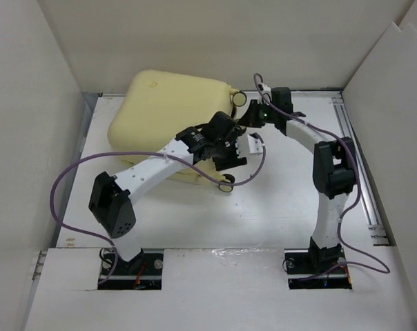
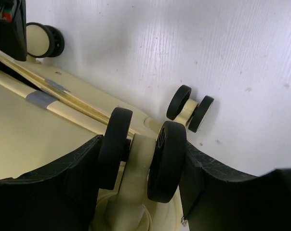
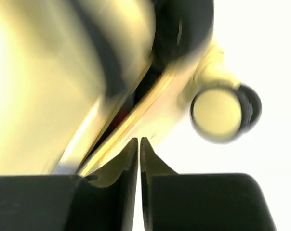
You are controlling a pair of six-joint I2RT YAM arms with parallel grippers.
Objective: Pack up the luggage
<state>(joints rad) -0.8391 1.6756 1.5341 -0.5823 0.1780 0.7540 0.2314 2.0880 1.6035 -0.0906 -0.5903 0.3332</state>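
The pale-yellow luggage (image 1: 163, 114) lies flat at the back left of the table, its shells nearly together with a thin seam showing (image 2: 63, 98). My left gripper (image 1: 226, 148) is at its right side, and its fingers (image 2: 143, 163) press on both sides of a black double wheel (image 2: 165, 161) of the luggage. My right gripper (image 1: 246, 118) is shut and empty, with its tips (image 3: 138, 142) just at the seam of the luggage (image 3: 63, 72), near a cream-faced wheel (image 3: 218, 114).
Another luggage wheel (image 1: 226, 185) rests on the white table (image 1: 264, 214), and it also shows in the left wrist view (image 2: 190, 108). White walls close in the left, back and right. A metal rail (image 1: 360, 165) runs along the right edge. Purple cables loop beside both arms.
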